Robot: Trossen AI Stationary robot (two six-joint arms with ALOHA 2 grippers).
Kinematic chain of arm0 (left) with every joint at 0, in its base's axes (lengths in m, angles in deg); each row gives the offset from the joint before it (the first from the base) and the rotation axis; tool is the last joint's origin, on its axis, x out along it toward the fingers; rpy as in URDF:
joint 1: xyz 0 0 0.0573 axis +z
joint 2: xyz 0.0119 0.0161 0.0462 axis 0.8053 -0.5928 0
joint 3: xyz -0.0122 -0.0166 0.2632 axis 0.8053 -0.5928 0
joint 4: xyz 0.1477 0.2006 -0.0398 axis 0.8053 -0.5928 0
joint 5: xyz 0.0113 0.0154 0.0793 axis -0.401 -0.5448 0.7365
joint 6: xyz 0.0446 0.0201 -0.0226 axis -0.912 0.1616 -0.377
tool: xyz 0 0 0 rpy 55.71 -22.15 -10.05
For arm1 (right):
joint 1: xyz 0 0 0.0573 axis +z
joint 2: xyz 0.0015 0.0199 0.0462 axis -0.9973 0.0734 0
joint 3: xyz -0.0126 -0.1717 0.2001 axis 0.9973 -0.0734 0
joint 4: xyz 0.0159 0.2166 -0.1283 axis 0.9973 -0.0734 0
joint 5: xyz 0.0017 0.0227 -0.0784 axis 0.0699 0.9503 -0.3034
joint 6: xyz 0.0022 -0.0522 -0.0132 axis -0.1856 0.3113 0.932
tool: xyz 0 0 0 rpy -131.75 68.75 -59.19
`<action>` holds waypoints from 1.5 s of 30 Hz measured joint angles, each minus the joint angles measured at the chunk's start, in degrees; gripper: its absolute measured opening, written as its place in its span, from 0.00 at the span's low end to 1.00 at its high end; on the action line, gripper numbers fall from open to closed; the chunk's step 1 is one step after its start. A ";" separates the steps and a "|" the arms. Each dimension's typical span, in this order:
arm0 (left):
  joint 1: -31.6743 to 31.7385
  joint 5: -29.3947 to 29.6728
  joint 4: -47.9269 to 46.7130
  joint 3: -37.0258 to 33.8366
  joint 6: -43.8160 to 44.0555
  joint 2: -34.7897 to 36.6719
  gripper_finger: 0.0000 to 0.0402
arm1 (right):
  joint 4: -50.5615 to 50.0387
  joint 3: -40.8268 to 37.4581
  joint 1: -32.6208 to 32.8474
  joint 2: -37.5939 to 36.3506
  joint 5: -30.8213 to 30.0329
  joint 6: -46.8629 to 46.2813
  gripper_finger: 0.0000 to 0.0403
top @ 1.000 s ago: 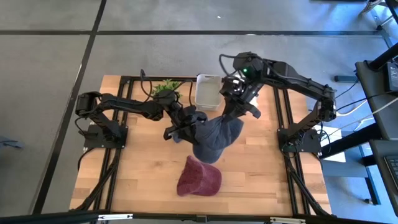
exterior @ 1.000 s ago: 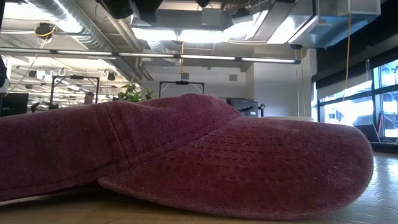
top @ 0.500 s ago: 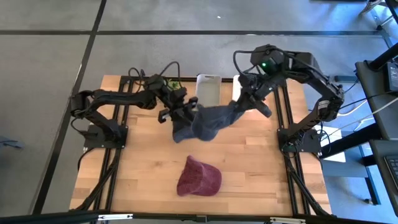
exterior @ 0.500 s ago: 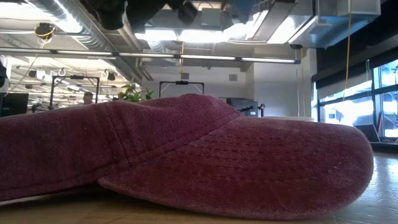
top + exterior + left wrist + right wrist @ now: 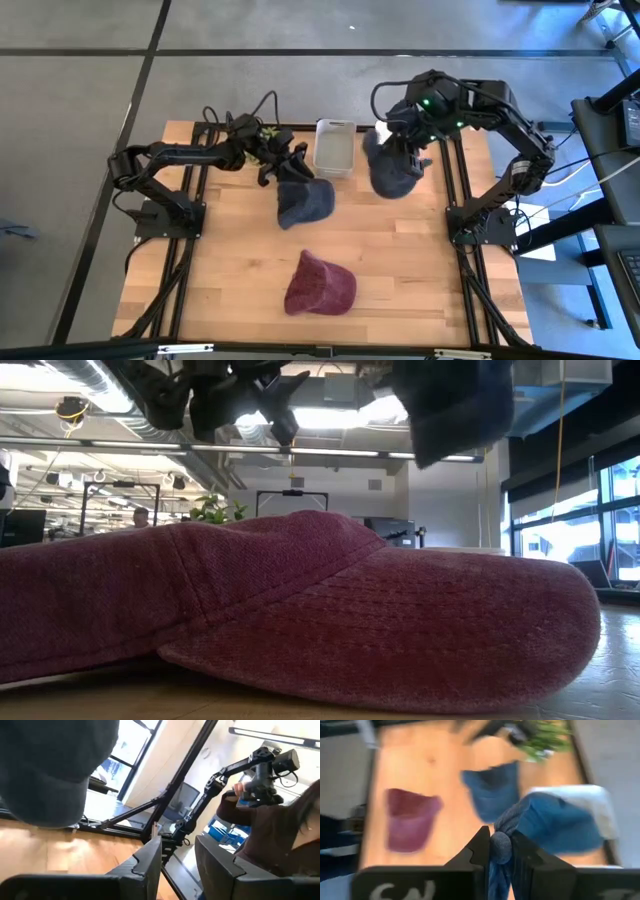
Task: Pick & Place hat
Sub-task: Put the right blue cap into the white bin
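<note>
There are two dark blue hats and one maroon hat. The maroon hat (image 5: 320, 283) lies flat on the table near its near edge and fills the low view (image 5: 300, 610). My right gripper (image 5: 405, 143) is over the table's far right, shut on one blue hat (image 5: 393, 172). The other blue hat (image 5: 305, 203) shows just on the near side of my left gripper (image 5: 293, 168). That gripper is open (image 5: 178, 862) with nothing between its fingers. Whether this hat rests on the table, I cannot tell. My right gripper pinches a bunched fold of the blue hat's cloth (image 5: 500, 845) between its two fingers, coming from above. The hat is lifted clear of the table and hangs below the fingers (image 5: 460, 405).
A white bin (image 5: 335, 147) stands at the far edge between the two grippers, with a green plant (image 5: 265, 135) to its left. Black frame rails run along the table's left and right sides. A person (image 5: 270, 820) shows in the room beyond in the left wrist view.
Both grippers held one dark bundle over the table's middle. They moved toward the far edge and drew apart, stretching the bundle. It has parted into two hats: one went right with my right gripper, and the other now shows below my left gripper.
</note>
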 joint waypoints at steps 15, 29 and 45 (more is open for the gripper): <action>-4.88 6.48 0.00 -0.02 -3.44 -0.02 0.28 | 0.28 -13.06 -11.01 0.07 -26.26 12.81 0.11; -8.95 11.36 -0.15 -0.04 -7.24 -0.02 0.28 | 14.07 -33.73 -20.57 0.07 -26.91 18.02 0.11; -9.30 17.46 -5.91 -0.04 -10.95 -0.09 0.28 | 17.83 -31.66 -21.16 0.02 -26.90 14.66 0.11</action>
